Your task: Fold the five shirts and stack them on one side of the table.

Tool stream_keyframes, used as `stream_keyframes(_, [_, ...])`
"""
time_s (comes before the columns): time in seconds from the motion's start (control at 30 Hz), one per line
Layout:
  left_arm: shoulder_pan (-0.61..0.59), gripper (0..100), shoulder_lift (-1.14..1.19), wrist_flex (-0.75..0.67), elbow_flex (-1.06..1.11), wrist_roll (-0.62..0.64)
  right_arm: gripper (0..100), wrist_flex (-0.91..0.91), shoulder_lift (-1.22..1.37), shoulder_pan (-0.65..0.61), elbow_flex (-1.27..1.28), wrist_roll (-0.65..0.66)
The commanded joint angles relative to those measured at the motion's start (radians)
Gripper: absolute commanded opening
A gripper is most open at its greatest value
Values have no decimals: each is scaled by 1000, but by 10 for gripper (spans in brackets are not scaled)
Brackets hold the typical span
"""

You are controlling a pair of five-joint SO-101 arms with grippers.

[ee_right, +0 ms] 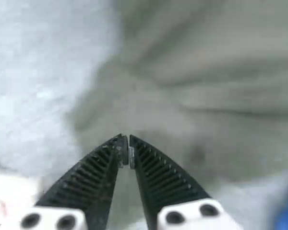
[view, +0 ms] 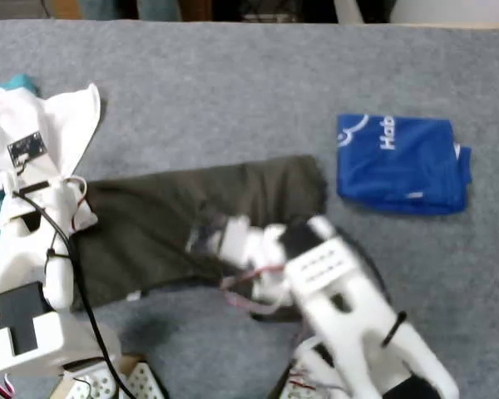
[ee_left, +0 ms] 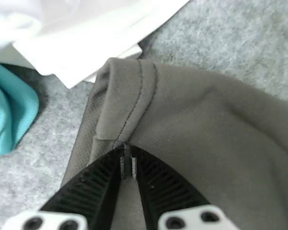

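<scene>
Left jaws are closed, pinching an edge of the olive shirt [ee_left: 206,134], which lies midway on the counter [view: 233,83]; right jaws are closed too, hold unclear. Only the right gripper is moving.

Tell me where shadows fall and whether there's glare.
High view: even light, no glare, dark shadow under the olive shirt's near edge. Left wrist view: shadow beneath the white shirt beside the teal cloth. Right wrist view: soft shading in the shirt's folds past the right pincer.
</scene>
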Motion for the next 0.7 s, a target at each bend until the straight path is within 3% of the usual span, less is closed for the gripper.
stream_keyframes(0.0, [4,29,-3,-11,-22,6,14,-95,74,196,-199,11])
stream_keyframes(0.2, [2,29,3,-11,-21,9,14,-265,522,336,-466,-11])
stream_keyframes(0.47, [-2,28,-5,-12,-18,0,14,-265,1127,405,-987,-58])
stream_keyframes(0.67, [-8,27,-6,-9,-97,-157,14,-3,1316,454,-1406,-54])
